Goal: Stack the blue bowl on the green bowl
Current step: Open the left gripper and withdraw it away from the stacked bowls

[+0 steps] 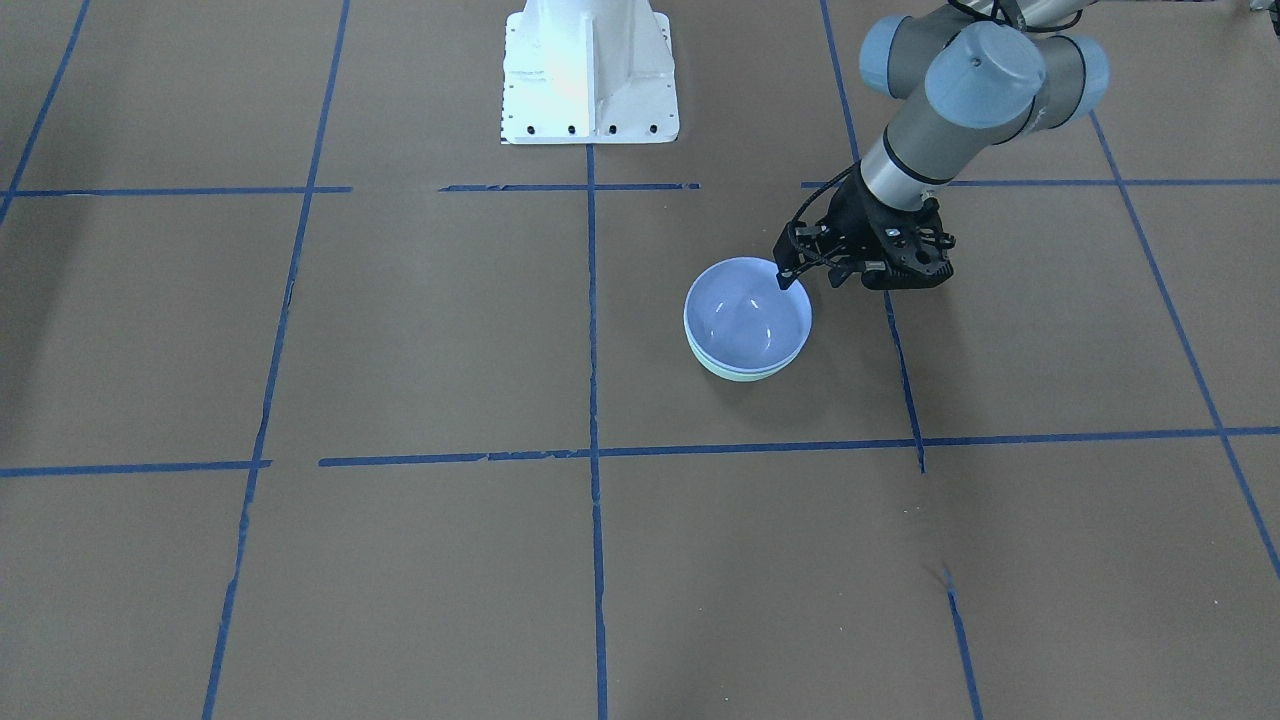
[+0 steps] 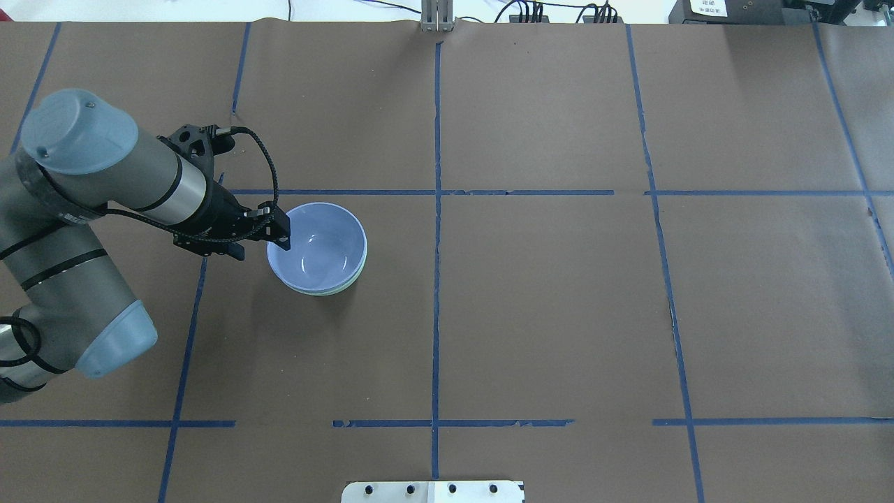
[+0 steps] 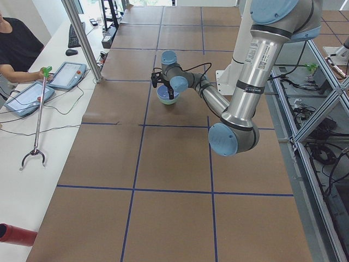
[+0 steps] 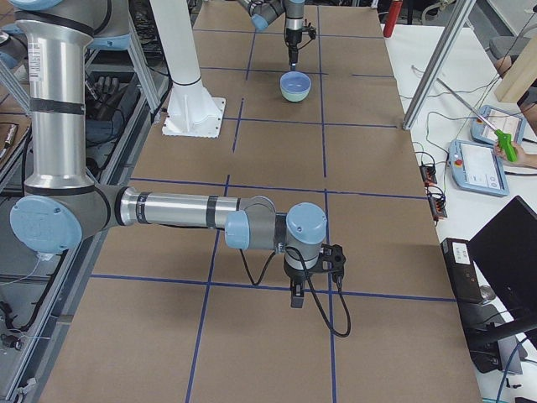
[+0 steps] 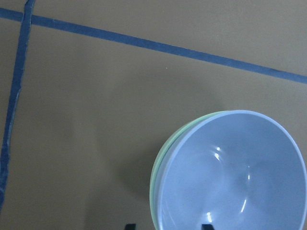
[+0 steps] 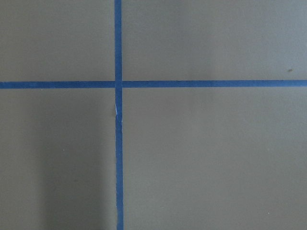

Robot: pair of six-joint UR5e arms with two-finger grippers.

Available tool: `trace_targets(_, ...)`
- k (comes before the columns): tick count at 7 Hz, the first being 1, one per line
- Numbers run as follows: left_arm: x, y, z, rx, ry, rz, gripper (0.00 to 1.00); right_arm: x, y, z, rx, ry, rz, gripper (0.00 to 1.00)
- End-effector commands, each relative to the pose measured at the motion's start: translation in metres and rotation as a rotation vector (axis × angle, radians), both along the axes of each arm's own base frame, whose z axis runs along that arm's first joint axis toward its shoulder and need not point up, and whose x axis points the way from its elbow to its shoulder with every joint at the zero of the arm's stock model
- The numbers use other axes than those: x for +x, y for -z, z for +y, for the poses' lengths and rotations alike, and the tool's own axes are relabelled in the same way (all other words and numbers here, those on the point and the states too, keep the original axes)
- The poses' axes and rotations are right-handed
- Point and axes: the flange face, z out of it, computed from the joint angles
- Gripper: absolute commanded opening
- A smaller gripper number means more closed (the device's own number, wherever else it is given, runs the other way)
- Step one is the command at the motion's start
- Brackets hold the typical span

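Observation:
The blue bowl (image 1: 745, 320) sits nested inside the green bowl (image 1: 745, 376), of which only a thin mint edge shows below it. The stack also shows in the overhead view, blue bowl (image 2: 318, 248) on green bowl (image 2: 330, 291). My left gripper (image 2: 278, 237) is at the stack's rim on the robot's left side. In the left wrist view its two fingertips stand apart, one outside the green rim (image 5: 156, 177) and one over the blue bowl (image 5: 235, 172), so the gripper (image 5: 168, 226) is open. My right gripper (image 4: 295, 298) shows only in the exterior right view, far from the bowls; I cannot tell its state.
The table is brown paper with blue tape lines (image 2: 436, 279). The robot's white base (image 1: 590, 80) stands behind the bowls. An operator's table with tablets (image 3: 32, 95) and a grabber stick runs along the far side.

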Motion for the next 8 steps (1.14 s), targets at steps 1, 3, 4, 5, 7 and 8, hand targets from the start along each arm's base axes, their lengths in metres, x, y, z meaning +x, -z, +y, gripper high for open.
trace_targets(1, -0.036, 0.016, -0.014, 0.085, 0.021, 0.017, 1.0, 0.0, 0.0, 0.0, -0.001, -0.001, 0.0, 1.0)
trace_targets(3, -0.123, -0.02, -0.046, 0.233, 0.047, -0.054, 1.0, 0.0, 0.0, 0.0, -0.001, -0.001, 0.0, 1.0)
trace_targets(4, -0.154, -0.053, -0.048, 0.309, 0.006, -0.112, 1.0, 0.0, 0.0, 0.0, 0.0, 0.0, 0.0, 1.0)
trace_targets(5, -0.206, -0.088, -0.059, 0.388, -0.015, -0.184, 1.0, 0.0, 0.0, 0.0, 0.0, 0.0, 0.0, 1.0)
trace_targets(7, -0.297, -0.153, -0.075, 0.435, -0.111, -0.292, 1.0, 0.0, 0.0, 0.0, 0.0, 0.0, 0.0, 1.0)
trace_targets(8, -0.33, -0.183, -0.081, 0.41, -0.165, -0.339, 1.0, 0.0, 0.0, 0.0, 0.0, 0.0, 0.0, 1.0)
